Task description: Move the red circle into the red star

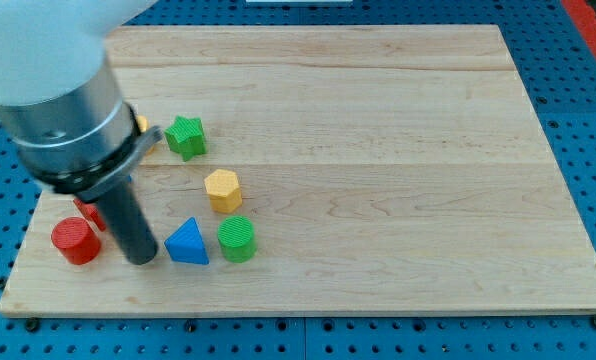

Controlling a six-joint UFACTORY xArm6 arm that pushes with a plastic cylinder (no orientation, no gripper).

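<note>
Camera view shows a pale wooden board [378, 150] with visible grain, sitting on a blue pegboard table [588, 120]. No gripper here, just my tip [143, 260], landing between the red circle [76, 242] and blue triangle [187, 243]. Red star [86, 210] sits mostly hidden behind the rod, just above the circle.

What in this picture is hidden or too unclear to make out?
- Red star: mostly hidden behind the rod in the camera view; only a red sliver shows, and its shape cannot be confirmed.
- Orange block: just an edge peeks out beside the arm's grey housing; shape unknown.
- Arm: cut off by the view's top and left edges.
</note>
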